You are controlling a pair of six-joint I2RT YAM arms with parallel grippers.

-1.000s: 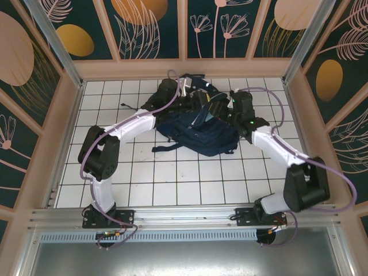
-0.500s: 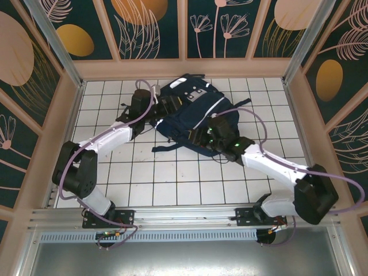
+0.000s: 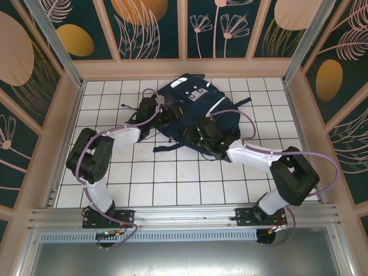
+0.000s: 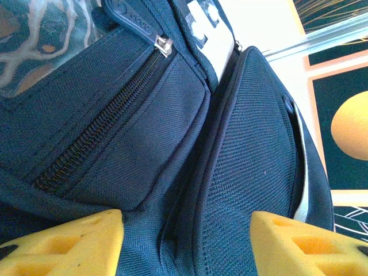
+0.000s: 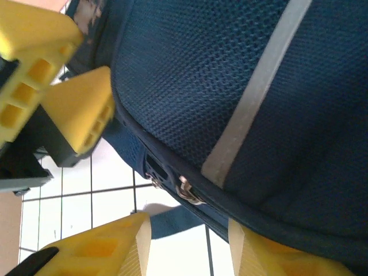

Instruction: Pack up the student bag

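Left gripper (image 4: 184,233) has its yellow fingers spread wide against the student bag (image 3: 227,119), beside a closed zip (image 4: 92,144). Right gripper (image 5: 187,247), fingers also apart, straddles the bag's seam. The bag lies on the tiled table (image 3: 172,178), far middle, and I can't see its contents.

This is a robotics lab cell. A white tabletop (image 3: 172,190) ruled in a square grid is fenced by aluminium posts (image 3: 53,41) and wood-trimmed wall panels (image 3: 146,26) printed with gold leaves. A left arm (image 3: 123,135) and a right arm (image 3: 256,155) are bolted to a metal rail (image 3: 184,214), and purple cables (image 3: 336,172) loop off them.
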